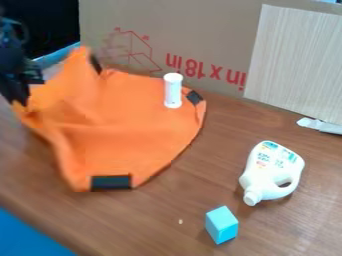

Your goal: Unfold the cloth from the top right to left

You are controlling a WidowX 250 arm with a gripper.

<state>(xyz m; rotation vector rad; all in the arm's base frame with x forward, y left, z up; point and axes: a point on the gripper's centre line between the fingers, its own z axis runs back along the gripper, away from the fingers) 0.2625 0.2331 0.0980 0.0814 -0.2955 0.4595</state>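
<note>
The orange cloth (127,117) lies at about ten o'clock on the brown wooden surface (200,220), and from where I stand it looks light and limp. I'd expect it to crease and sag as it's drawn along rather than swing over like a board, and it hardly seems breakable. The black pincer (25,98) is out at the cloth's nine o'clock edge and appears closed on it: the fabric gathers and rises there.

That edge looks a fair place to hold, though I'd want a shallow bite, just the upper layer, so nothing underneath gets dragged too. The black patches, one at six o'clock (111,182) and another near two (194,97), may well be stiffer than the rest. The white cylinder (173,91) standing on the cloth towards one o'clock could topple if a pull runs through beneath it.

The surface has a smooth look, so the cloth will probably slide easily. Well away, at four o'clock, a white toy jug (270,172) lies on its side; a light-blue block (221,224) is at five. Behind, at twelve, stands a cardboard box (220,30), with a pale wood-grain panel (297,60) at one. Something bright blue (27,235) shows down at seven.
</note>
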